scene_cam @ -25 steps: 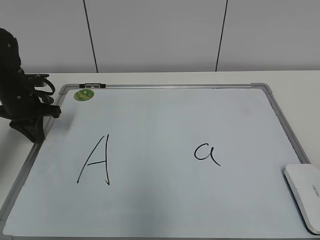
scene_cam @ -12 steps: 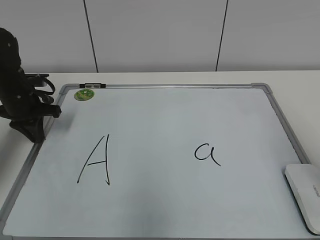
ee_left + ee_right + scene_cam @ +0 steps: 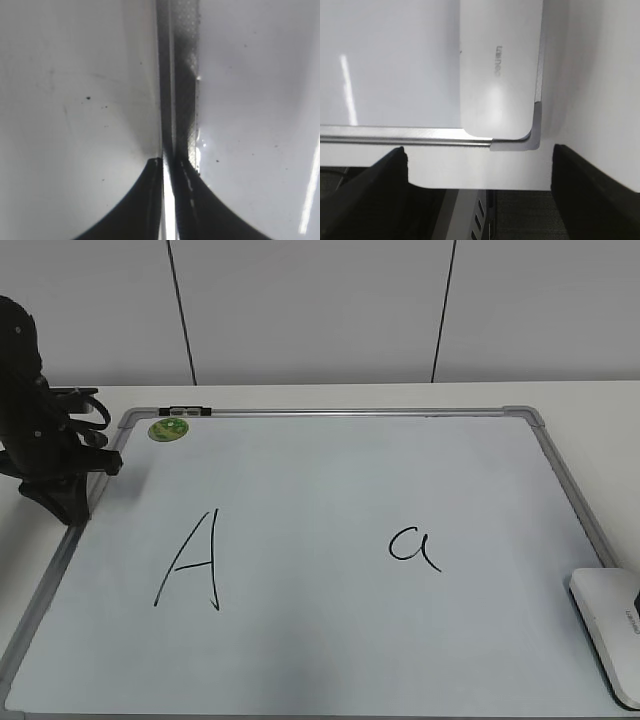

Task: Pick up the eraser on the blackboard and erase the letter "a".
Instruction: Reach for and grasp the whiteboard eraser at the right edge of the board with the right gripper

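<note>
Rounded white plastic eraser [image 3: 497, 65], grey-framed blackboard [image 3: 330, 413], seemingly glossy

The blackboard [image 3: 330, 660] lies flat on the table [image 3: 300, 395], with the capital "A" [image 3: 190, 560] on its left half and the letter "a" [image 3: 413, 547] right of centre. The eraser [image 3: 610, 630] rests at the board's near right corner, overlapping the frame, well apart from the "a". A round magnet [image 3: 168, 429] sits at the far left corner, and the left gripper [image 3: 72, 495] stands over the left frame edge, in front of the magnet.
</note>
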